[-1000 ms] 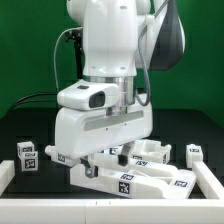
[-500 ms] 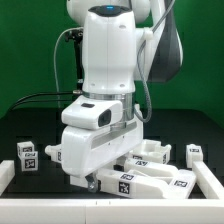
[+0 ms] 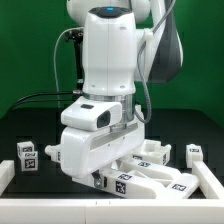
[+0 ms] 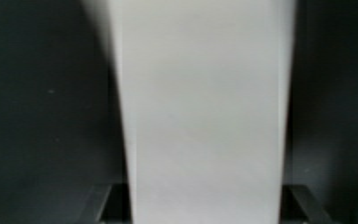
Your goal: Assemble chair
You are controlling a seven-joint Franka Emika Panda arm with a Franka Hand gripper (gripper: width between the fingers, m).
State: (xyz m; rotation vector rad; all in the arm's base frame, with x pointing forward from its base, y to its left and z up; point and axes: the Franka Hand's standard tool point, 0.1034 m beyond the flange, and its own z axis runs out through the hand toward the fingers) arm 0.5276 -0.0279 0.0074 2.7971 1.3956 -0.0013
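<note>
A long white chair part (image 4: 208,100) fills the middle of the wrist view, blurred and very close. My gripper (image 4: 208,208) straddles it, a dark finger (image 4: 112,204) tight against each long edge, so it looks shut on the part. In the exterior view the arm's white hand (image 3: 95,140) is low over a heap of white tagged chair parts (image 3: 140,182) at the front of the black table. One metal finger shows below the hand there.
A small white tagged block (image 3: 27,153) lies at the exterior view's left and another (image 3: 196,152) at its right. More white parts (image 3: 152,152) lie behind the heap. A white rail (image 3: 7,172) runs along the front left edge.
The hand has turned and come down onto the heap of parts. In the last half second it sank a little further.
</note>
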